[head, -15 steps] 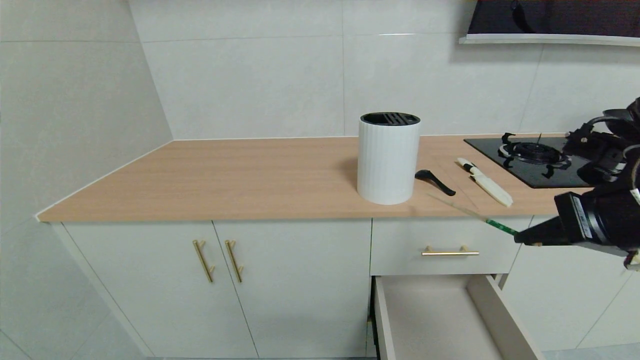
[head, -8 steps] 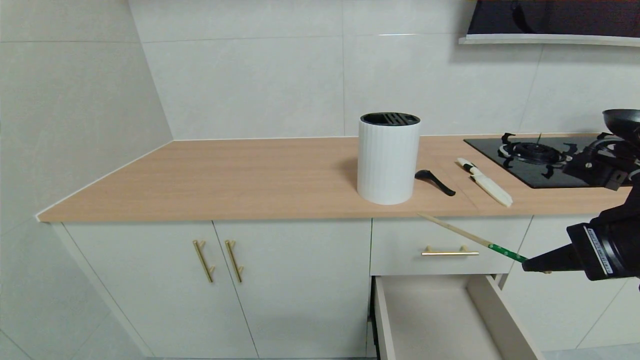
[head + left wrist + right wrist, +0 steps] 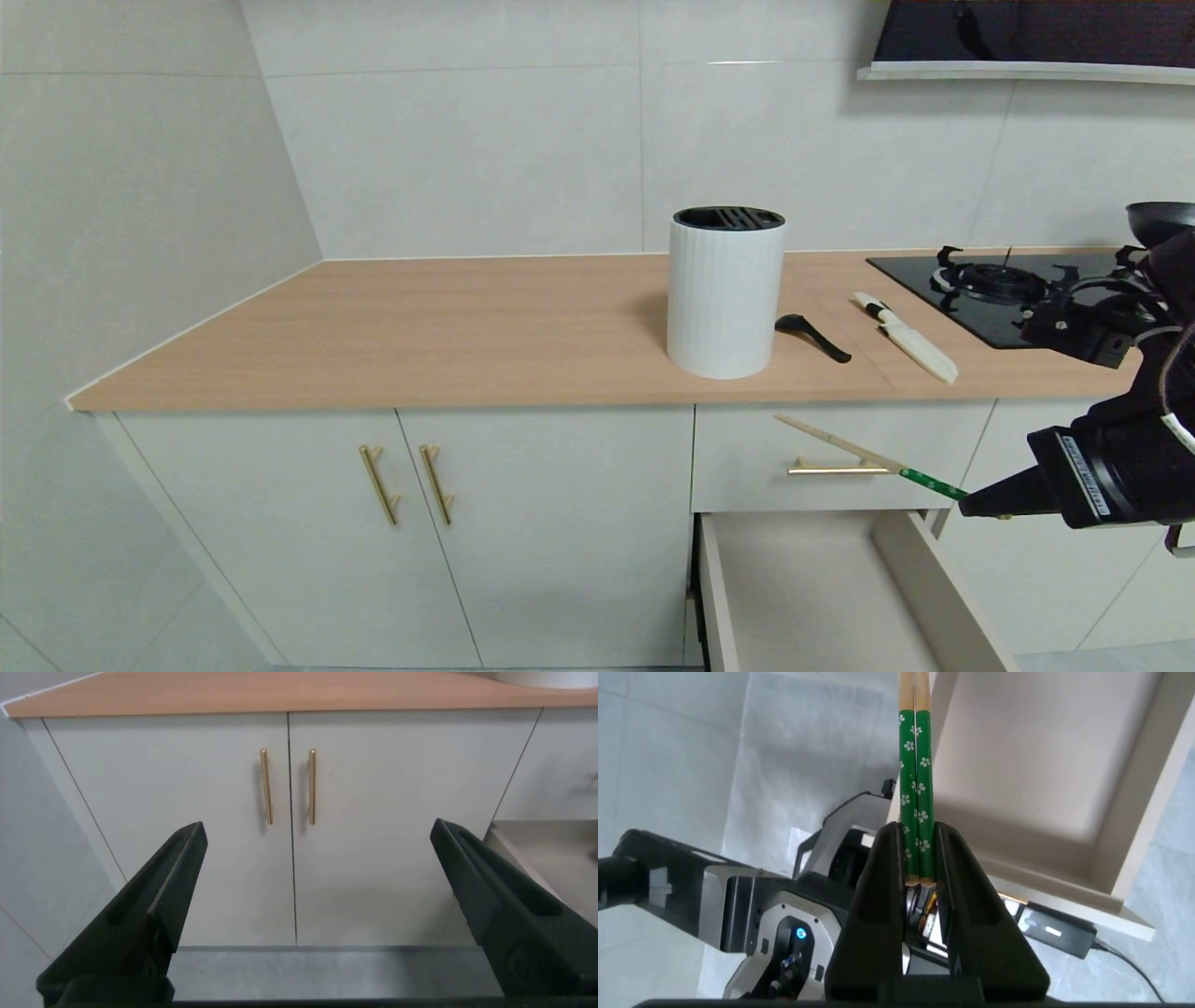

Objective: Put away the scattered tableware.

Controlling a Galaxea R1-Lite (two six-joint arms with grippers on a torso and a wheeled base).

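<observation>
The left gripper (image 3: 318,836) hangs with its jaws wide apart before the white cabinet doors (image 3: 392,831). On the wooden counter (image 3: 420,336) sit a white ribbed cylindrical holder (image 3: 725,297), a black plastic spoon (image 3: 814,339) and a white knife (image 3: 907,341). A pair of green-ended wooden chopsticks (image 3: 864,455) is held above the open white drawer (image 3: 901,574), clamped in the right gripper (image 3: 967,508).

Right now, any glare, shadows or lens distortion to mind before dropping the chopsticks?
Head view: wide-angle bending at the edges, soft shadow left of the white holder. Right wrist view: evenly lit chopsticks and drawer. Left wrist view: left gripper dark against pale cabinet doors.
</observation>
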